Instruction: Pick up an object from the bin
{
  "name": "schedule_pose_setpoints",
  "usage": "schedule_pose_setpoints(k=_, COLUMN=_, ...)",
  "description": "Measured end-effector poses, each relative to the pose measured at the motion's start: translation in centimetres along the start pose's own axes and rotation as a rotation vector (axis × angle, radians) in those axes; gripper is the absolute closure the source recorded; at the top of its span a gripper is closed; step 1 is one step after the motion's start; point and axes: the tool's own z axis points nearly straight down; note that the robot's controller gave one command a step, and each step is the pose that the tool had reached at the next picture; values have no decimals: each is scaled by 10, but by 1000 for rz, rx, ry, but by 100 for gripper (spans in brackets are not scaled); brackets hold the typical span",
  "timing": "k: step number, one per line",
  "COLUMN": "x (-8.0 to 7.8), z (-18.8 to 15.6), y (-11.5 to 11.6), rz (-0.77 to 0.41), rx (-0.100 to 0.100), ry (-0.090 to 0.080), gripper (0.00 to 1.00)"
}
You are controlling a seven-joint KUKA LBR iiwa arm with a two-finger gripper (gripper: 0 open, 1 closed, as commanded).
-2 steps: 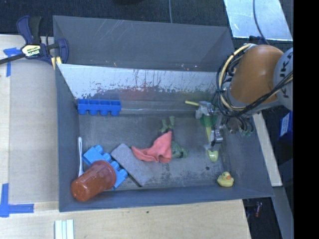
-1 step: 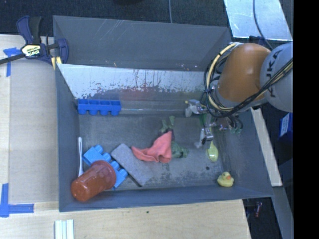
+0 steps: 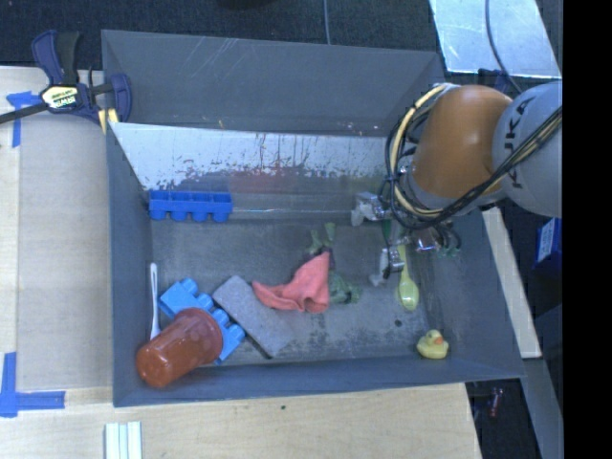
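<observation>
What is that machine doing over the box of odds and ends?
A robot arm reaches from the right into a grey bin of loose things. Its gripper is low in the bin's right part, right beside a small yellow-green thing; I cannot tell whether it has hold of anything. A pink cloth lies just to the left and a yellow duck in the near right corner. A grey block, blue bricks and a reddish cup lie at the far left.

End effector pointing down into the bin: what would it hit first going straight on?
Likely the small yellow-green object just under the end effector, towards the right wall; otherwise bare bin floor. Depth is unclear.
</observation>
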Motion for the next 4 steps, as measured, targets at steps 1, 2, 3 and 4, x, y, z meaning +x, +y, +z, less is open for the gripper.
schedule_pose_setpoints(k=1, x=31, z=-52, y=-22, rz=67, rx=-5, ry=4, gripper=0)
schedule_pose_setpoints(k=2, x=-4, z=-11, y=33, rz=-60, rx=-3, ry=-3, gripper=0)
schedule_pose_setpoints(k=3, x=-11, z=-1, y=47, rz=-4, rx=-3, ry=1, gripper=0)
schedule_pose_setpoints(k=4, x=-4, z=6, y=55, rz=36, rx=0, ry=-4, gripper=0)
